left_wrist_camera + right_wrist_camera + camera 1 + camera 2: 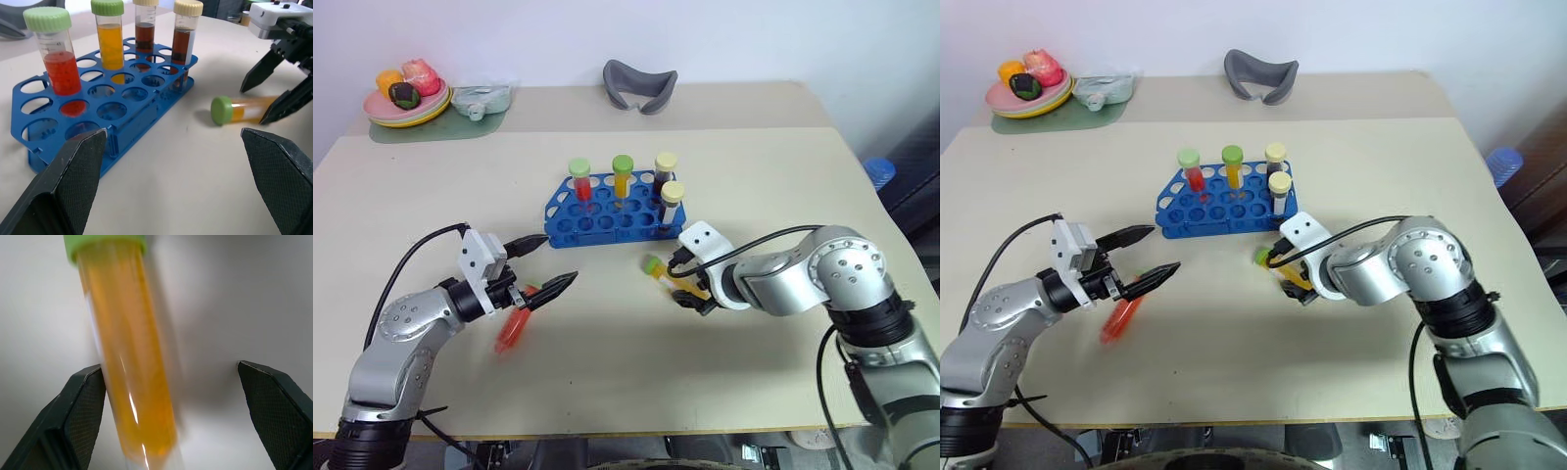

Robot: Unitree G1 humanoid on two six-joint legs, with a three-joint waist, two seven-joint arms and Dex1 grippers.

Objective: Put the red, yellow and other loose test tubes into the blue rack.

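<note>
The blue rack [607,209], a moulded plastic grid of round holes, sits at centre frame on the smooth beige table [607,343]. It holds four upright clear tubes with ribbed screw caps: a red-filled one [581,182] and an orange-filled one [623,176] with green caps, and two dark brown ones [668,186] with cream caps.

At lower left, a red tube [513,328] lies blurred on the table just below the left gripper [546,268], whose tapered black fingers stand wide apart and hold nothing.

Right of centre, a yellow-orange tube [664,277] with a green cap lies on its side. The right gripper [693,297] points down over it, fingers spread wide; one textured pad [85,416] sits right beside the glass, the other well clear.
</note>
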